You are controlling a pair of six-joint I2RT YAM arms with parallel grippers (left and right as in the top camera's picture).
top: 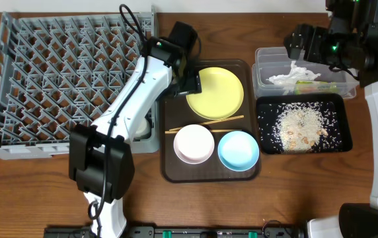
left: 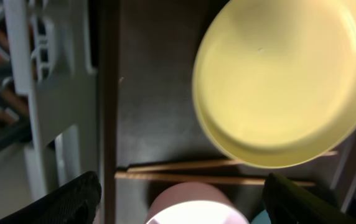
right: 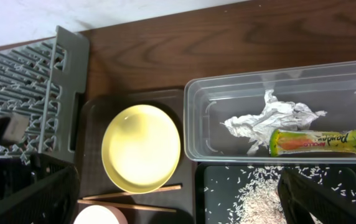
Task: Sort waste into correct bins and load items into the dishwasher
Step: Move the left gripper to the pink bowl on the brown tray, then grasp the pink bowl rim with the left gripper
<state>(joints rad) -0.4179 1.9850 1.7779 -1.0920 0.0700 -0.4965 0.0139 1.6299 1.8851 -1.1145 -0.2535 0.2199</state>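
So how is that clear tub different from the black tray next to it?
The clear tub is see-through and deeper; the black tray is opaque and shallow. The clear tub holds crumpled tissue and a snack wrapper; the black tray holds scattered rice and food scraps. Both are rectangular, of similar footprint, side by side.

Yellow plate (top: 217, 92): left arm (top: 136, 99) over 9 o'clock rim; chopsticks (top: 205, 123) just beside 6 o'clock rim; clear tub (top: 262, 69) wall near at 3 o'clock. 12 o'clock side open, bare table (top: 242, 33). Dish rack (top: 50, 73) top free except 3 to 6 o'clock part, crossed by left arm. White bowl (top: 193, 143), blue bowl (top: 238, 149), side by side, fill brown tray (top: 171, 112) 6 o'clock end.
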